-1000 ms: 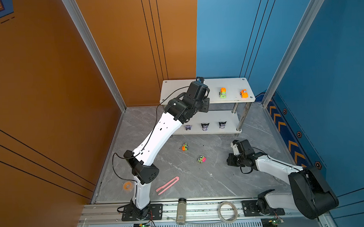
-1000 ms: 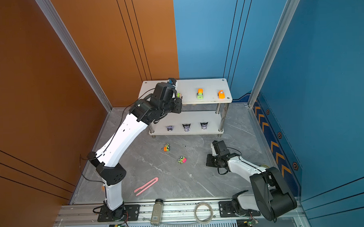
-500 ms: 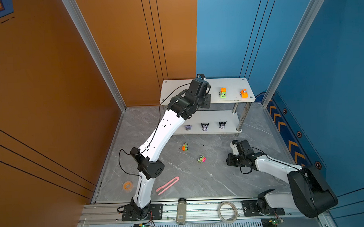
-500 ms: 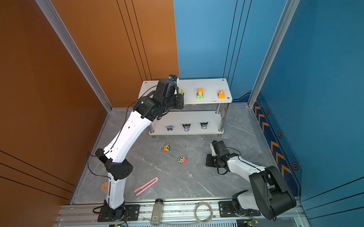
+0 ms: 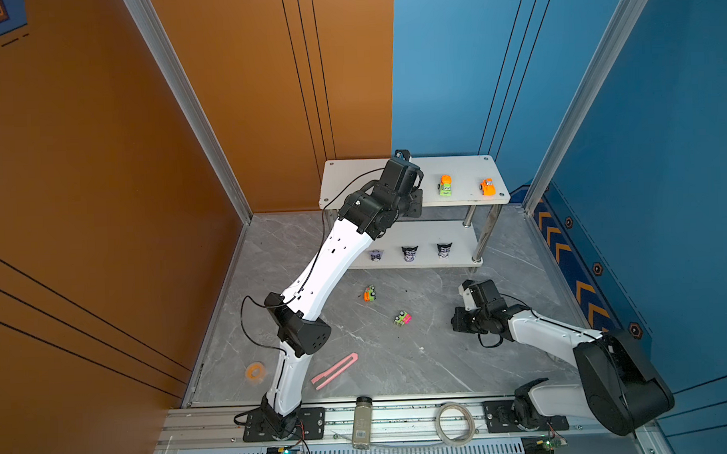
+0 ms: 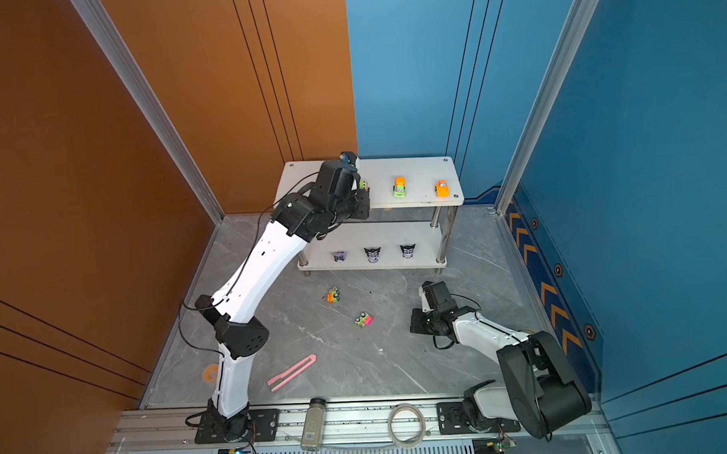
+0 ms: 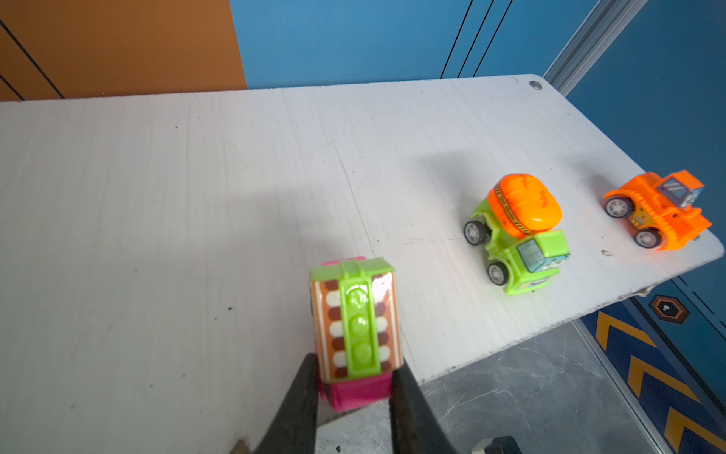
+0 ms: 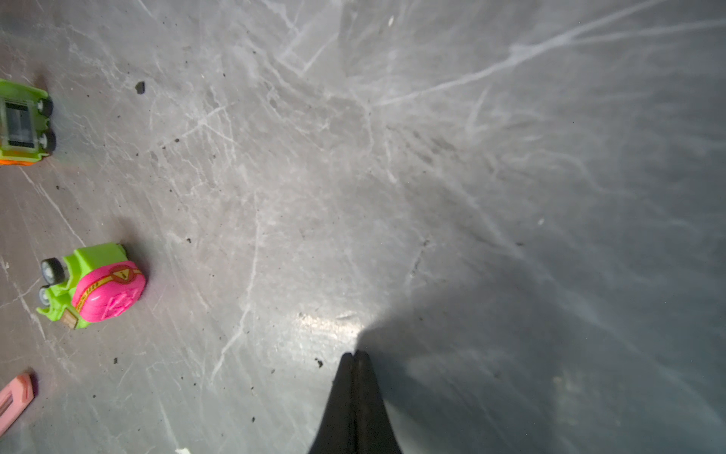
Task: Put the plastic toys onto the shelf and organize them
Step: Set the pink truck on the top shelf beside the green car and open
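My left gripper (image 7: 353,373) is shut on a green, pink and brown toy car (image 7: 355,322). It holds the car at the front edge of the top tier of the white shelf (image 5: 352,182); I cannot tell whether the wheels touch. A green and orange mixer car (image 5: 445,185) and an orange bulldozer (image 5: 487,187) stand further right on that tier. Three purple-black figurines (image 5: 409,253) line the lower tier. Two more cars (image 5: 369,294) (image 5: 402,318) lie on the floor. My right gripper (image 8: 355,353) is shut and empty, low over the floor to their right.
A pink tweezers-like strip (image 5: 335,370) and an orange tape roll (image 5: 255,371) lie near the front left of the floor. A grey bottle (image 5: 362,421) and a cable coil (image 5: 454,422) rest on the front rail. Chrome shelf legs (image 5: 485,236) stand at the right.
The left arm's elbow has swung right and its wrist has shifted slightly over the shelf's top tier, still gripping the car. The right arm has not moved.
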### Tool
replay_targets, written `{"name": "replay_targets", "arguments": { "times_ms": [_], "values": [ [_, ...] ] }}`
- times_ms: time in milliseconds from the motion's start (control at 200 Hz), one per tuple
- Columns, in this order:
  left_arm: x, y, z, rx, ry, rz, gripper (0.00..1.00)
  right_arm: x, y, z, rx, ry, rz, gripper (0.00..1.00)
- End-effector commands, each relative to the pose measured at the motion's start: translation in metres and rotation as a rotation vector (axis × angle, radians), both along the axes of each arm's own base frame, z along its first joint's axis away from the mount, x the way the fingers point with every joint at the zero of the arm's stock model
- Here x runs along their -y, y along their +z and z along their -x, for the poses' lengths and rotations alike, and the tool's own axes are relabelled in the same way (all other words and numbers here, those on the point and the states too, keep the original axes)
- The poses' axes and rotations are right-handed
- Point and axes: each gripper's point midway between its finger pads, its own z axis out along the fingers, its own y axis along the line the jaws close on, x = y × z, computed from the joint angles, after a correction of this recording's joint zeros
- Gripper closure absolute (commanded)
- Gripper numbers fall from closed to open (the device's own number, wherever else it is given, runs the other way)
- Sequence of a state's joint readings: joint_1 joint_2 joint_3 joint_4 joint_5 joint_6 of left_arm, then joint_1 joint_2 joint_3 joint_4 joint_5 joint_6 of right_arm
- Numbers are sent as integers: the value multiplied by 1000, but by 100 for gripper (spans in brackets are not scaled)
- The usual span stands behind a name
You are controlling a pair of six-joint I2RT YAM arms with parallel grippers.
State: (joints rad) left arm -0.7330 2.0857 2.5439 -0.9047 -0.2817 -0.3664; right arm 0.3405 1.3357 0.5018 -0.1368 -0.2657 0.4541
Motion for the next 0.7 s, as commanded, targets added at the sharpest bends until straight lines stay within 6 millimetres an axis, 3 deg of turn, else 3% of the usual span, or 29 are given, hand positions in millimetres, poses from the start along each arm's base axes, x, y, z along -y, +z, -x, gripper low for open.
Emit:
{"name": "replay_targets", "arguments": {
  "times_ms": [0,400,566,696],
  "values": [
    [2,-2,-3,-11,-3,14,67,2,-6,2,-17,-12,17,100],
    [1,2,-5,3,3,14,64,1,-6,2,-17,-9,23,100],
    [1,14,-4,30,-1,27,44,2,-7,2,-19,-10,26,100],
    [-1,27,-1,58,-4,39,39,2,-7,2,-17,-10,29,100]
  ]
}}
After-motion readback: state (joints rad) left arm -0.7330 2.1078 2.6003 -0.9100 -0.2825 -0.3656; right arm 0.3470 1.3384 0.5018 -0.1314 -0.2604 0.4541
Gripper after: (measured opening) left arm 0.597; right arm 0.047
